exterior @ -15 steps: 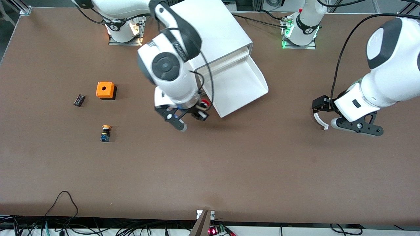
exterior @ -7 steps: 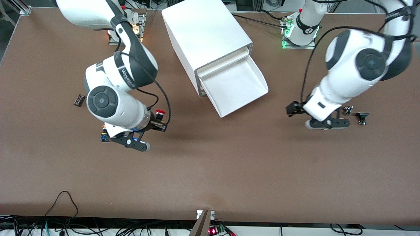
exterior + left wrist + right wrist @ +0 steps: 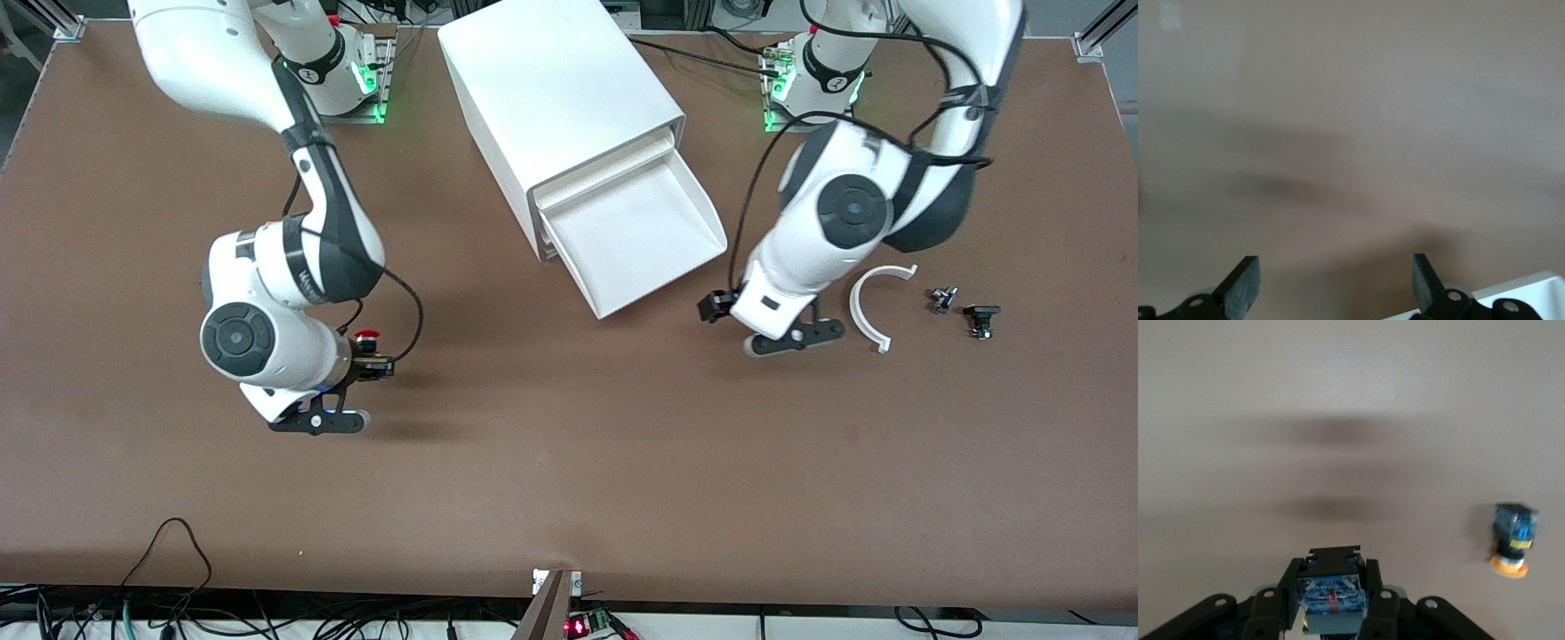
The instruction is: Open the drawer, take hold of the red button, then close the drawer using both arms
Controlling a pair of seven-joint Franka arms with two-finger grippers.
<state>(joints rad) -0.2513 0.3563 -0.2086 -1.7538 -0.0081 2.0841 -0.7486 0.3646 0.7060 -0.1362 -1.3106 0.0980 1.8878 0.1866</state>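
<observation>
A: Status, nearest the front camera first?

B: I've got the right hand [image 3: 342, 404] up over bare table [image 3: 569, 480], toward the right arm's end, well clear of the cabinet [image 3: 556, 98]. Its fingers are clamped on the button [image 3: 1331, 597]. The right wrist view shows the blue-and-black body pinched between the pads, and the front view shows the red cap [image 3: 365, 336] sticking out beside the wrist.

A: Any other parts near it?

B: One. The right wrist view has a second pushbutton [image 3: 1515, 540] with a yellow-orange cap lying on the table, apart from the held one. In the front view the arm covers it.

A: Left side?

B: Left hand [image 3: 1335, 283] is over the table just beside the open drawer's front corner, toward the left arm's end. Fingers spread wide, nothing between them. A white edge shows at the corner of the left wrist view, but I can't tell what it is.

A: Drawer?

B: The drawer [image 3: 636, 236] is pulled well out of the cabinet, tray bare white inside. The cabinet sits angled, farther from the camera, between the two bases.

A: Loose bits?

B: A white curved strip [image 3: 871, 307] lies on the table just beside the left hand, with two small dark parts [image 3: 965, 307] past it, toward the left arm's end.
</observation>
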